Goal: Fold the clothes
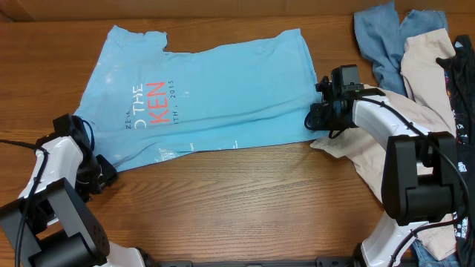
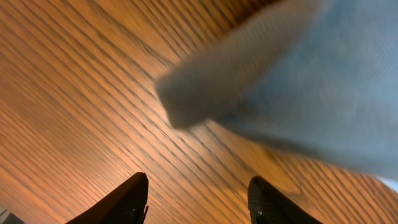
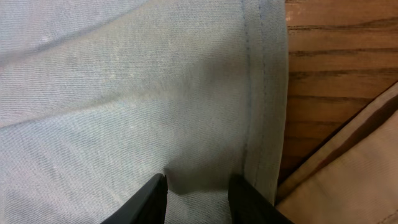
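The sky-blue T-shirt (image 1: pixel 215 89) lies spread flat on the wooden table, its white and red lettering facing up. My left gripper (image 1: pixel 104 174) is open and empty over bare wood, just short of the shirt's lower left corner (image 2: pixel 298 81); its jaws (image 2: pixel 198 186) hold nothing. My right gripper (image 1: pixel 315 119) is at the shirt's right hem. In the right wrist view its fingers (image 3: pixel 198 183) rest on the blue fabric (image 3: pixel 124 93) beside the stitched hem, partly apart, with a small bulge of cloth between them.
A loose pile sits at the right: a dusty blue garment (image 1: pixel 378 37), a beige one (image 1: pixel 427 67) and a black one (image 1: pixel 460 67). Beige cloth (image 1: pixel 356 148) lies under my right arm, next to the shirt's hem (image 3: pixel 348 180). Bare wood (image 1: pixel 245 200) fills the front.
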Tool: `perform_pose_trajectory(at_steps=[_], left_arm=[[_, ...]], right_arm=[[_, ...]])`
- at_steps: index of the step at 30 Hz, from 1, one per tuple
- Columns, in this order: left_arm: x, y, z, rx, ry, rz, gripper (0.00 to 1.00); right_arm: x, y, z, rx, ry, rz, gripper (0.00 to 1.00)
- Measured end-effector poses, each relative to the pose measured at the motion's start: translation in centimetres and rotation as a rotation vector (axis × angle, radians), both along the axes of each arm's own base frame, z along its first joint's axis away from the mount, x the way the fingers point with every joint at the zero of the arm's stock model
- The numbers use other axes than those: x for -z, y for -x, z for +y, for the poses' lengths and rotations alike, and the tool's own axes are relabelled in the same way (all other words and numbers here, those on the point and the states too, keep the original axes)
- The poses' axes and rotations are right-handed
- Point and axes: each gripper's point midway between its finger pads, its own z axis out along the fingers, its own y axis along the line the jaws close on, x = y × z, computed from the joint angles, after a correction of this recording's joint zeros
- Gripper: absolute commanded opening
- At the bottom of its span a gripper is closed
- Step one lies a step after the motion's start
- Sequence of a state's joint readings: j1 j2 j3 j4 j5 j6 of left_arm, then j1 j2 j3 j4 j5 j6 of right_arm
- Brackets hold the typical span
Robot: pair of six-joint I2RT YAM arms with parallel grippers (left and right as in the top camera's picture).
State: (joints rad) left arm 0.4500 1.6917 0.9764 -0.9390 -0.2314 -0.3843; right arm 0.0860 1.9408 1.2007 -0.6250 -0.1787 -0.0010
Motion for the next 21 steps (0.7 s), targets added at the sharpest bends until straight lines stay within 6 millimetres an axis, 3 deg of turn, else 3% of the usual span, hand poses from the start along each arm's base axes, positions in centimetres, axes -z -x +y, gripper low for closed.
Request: perform_pose_trajectory(at_steps=[9,12,17,21], left_arm=[[0.2,-2.5,2.4,-0.005,-0.120,-0.104,0.54],[0.8,-2.4,2.3,-0.006,-0.128,-0.115,0.53],[1.7,-2.1,2.1,-0.002,-0.133,-0.128,0.37],[1.8,-2.9,2.4,0.002,-0.148,-0.162,0.35]], right_arm=[[0.0,0.0,-0.1,0.001,0.003,0.000,0.37],[0.0,0.0,-0.1,0.002,0.003,0.000,0.37],[0.0,0.0,-0.1,0.002,0.003,0.001,0.37],[0.0,0.0,-0.1,0.002,0.003,0.002,0.37]])
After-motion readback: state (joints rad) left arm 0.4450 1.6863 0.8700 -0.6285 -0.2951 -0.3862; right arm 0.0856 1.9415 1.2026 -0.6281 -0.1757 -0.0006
